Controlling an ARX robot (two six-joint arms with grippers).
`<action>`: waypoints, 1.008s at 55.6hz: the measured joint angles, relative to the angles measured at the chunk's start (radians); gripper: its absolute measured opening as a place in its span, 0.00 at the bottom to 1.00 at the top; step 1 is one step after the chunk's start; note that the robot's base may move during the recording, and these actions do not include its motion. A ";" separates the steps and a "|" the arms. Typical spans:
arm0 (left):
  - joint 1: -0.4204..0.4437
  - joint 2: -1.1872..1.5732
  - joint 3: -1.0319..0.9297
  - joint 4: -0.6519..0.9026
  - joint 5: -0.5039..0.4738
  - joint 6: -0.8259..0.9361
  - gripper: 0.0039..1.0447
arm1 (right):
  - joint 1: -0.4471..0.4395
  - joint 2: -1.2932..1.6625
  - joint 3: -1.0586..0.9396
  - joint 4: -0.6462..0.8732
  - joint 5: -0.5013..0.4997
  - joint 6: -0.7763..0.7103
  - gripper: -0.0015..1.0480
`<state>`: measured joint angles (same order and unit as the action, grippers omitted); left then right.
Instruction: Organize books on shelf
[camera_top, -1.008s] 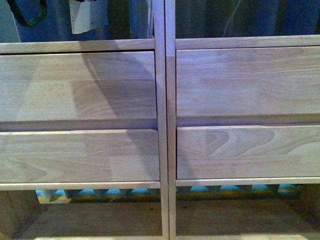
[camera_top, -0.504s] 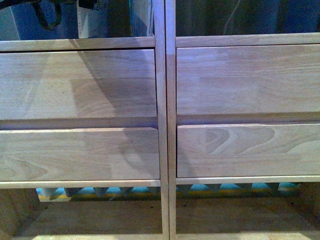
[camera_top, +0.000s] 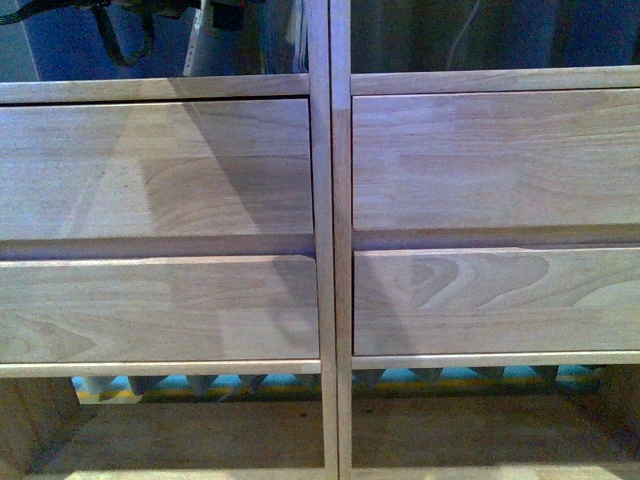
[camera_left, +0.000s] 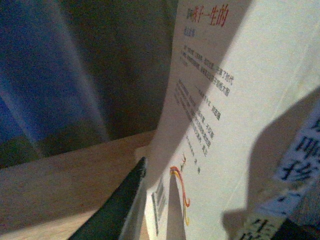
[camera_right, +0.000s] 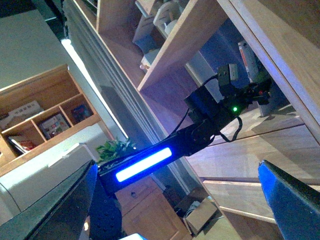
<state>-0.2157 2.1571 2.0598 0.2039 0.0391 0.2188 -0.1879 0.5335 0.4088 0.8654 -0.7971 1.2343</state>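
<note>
**Front view.** The shelf (camera_top: 330, 240) fills everything ahead of me. It is light wood in two columns split by paired uprights, with four plain drawer fronts (camera_top: 160, 170). In the open compartment above the upper left drawer, a white sliver of the paperback (camera_top: 215, 35) shows at the top edge. The dark hardware of my left arm (camera_top: 120, 25) is just beside it. Through the open compartment below the drawers I see a blue and yellow patterned strip (camera_top: 180, 385).

**Left wrist view.** The paperback's pale cover (camera_left: 235, 100) takes up most of the picture, leaning, with a red title and dark print. One dark finger (camera_left: 120, 210) of my left jaws lies against the cover's edge. The opposite finger is only a dark corner (camera_left: 295, 232), so the book sits between them and the left jaws look closed onto it. A white strip with blue characters (camera_left: 300, 155) crosses near that far finger, and I cannot tell what it belongs to. The book's lower end is just above a shelf board (camera_left: 65, 190); whether they touch I cannot tell. A blue backdrop (camera_left: 45, 75) hangs behind.

**Right wrist view.** My right jaws are spread wide, one finger (camera_right: 50, 210) and the other (camera_right: 295, 200) far apart, gripping nothing. Between them I see my left arm, with its blue light bar (camera_right: 145, 165), reaching into the shelf. Well behind it stand a darker cabinet (camera_right: 45, 120) and a green plant (camera_right: 115, 147).
</note>
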 joint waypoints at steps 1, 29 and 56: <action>0.000 -0.008 -0.012 0.003 0.005 0.000 0.63 | 0.000 -0.001 0.000 0.001 0.000 0.000 0.93; -0.007 -0.509 -0.622 0.191 0.138 -0.130 0.93 | 0.099 -0.084 0.017 -0.175 0.078 -0.148 0.93; 0.255 -1.313 -1.343 0.259 0.385 -0.233 0.93 | 0.322 -0.113 0.026 -0.674 0.808 -1.235 0.93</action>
<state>0.0391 0.8436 0.7170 0.4633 0.4244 -0.0139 0.1345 0.4210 0.4351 0.1913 0.0105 -0.0010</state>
